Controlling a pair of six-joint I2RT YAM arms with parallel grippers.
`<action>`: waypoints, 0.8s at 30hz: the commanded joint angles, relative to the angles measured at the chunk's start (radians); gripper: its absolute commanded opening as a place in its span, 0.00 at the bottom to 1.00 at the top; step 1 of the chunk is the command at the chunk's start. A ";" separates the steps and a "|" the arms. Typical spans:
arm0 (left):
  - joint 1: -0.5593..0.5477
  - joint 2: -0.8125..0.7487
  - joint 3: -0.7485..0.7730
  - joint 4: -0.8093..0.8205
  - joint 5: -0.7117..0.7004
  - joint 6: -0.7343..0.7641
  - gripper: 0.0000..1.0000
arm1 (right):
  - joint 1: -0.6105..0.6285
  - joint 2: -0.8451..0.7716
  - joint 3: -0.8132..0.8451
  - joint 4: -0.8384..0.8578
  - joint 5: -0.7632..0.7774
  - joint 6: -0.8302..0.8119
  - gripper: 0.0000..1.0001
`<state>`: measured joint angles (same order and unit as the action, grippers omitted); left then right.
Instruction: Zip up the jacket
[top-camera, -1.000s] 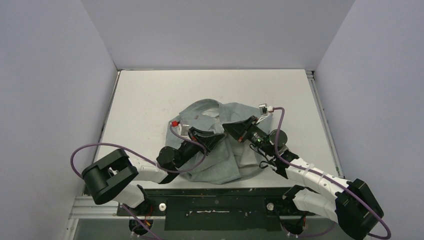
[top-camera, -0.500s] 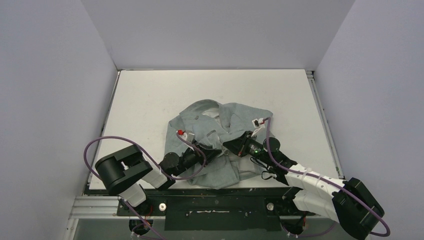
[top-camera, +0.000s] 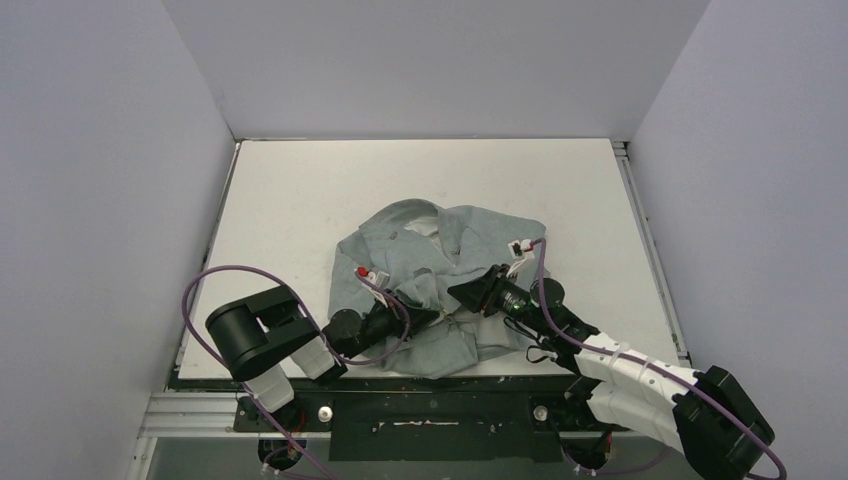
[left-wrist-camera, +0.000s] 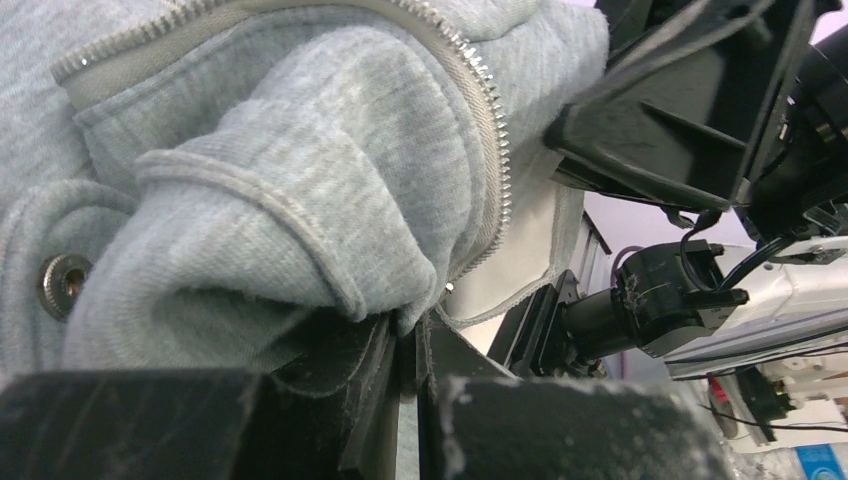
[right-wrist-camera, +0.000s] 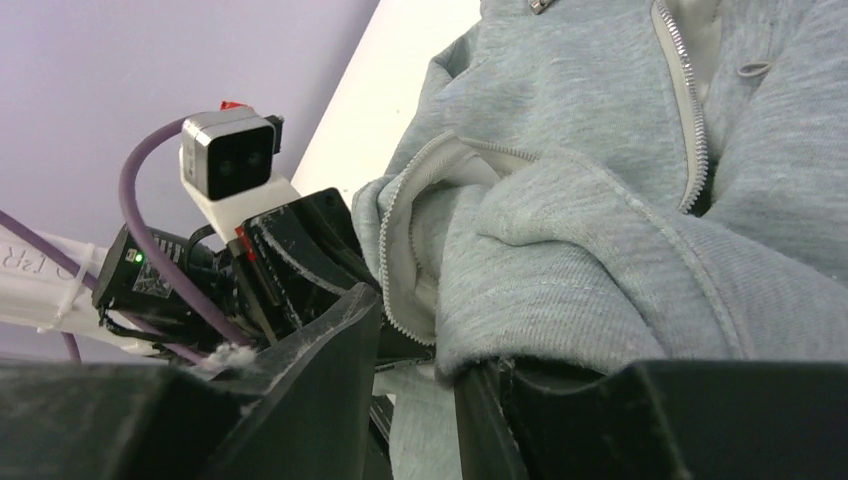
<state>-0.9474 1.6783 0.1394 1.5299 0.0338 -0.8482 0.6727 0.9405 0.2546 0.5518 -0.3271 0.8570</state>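
Note:
The grey jacket (top-camera: 440, 240) lies crumpled in the near middle of the table. My left gripper (top-camera: 430, 315) is low at its near edge, shut on a folded fabric edge of the jacket (left-wrist-camera: 300, 180); its jaws (left-wrist-camera: 410, 340) pinch the cloth just below the pale zipper teeth (left-wrist-camera: 495, 150). My right gripper (top-camera: 462, 293) faces it from the right, almost touching. In the right wrist view its jaws (right-wrist-camera: 415, 370) stand apart, and a roll of jacket (right-wrist-camera: 600, 200) rests over the right finger. A zipper edge (right-wrist-camera: 395, 270) hangs just beyond the gap.
The white table (top-camera: 300, 200) is walled by pale panels at the back and both sides. The jacket's hem hangs close to the table's near edge by the black base rail (top-camera: 430, 410). The left wrist camera (right-wrist-camera: 228, 150) sits right in front of my right gripper.
Both grippers have moved down toward the table, dragging the jacket's front with them. The right gripper's jaws have come apart; the left stays shut on the cloth.

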 joint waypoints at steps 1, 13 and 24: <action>0.002 0.028 -0.004 0.229 0.000 -0.057 0.00 | -0.010 -0.105 0.067 -0.122 -0.010 -0.069 0.34; 0.016 0.047 -0.006 0.185 0.003 -0.287 0.00 | -0.007 -0.331 0.244 -0.542 0.070 -0.452 0.41; 0.018 0.015 0.026 0.008 0.065 -0.468 0.00 | 0.089 0.001 0.533 -0.827 -0.102 -1.453 0.60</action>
<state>-0.9340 1.7115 0.1459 1.5249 0.0608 -1.2209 0.7105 0.8326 0.6643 -0.0669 -0.3729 -0.1059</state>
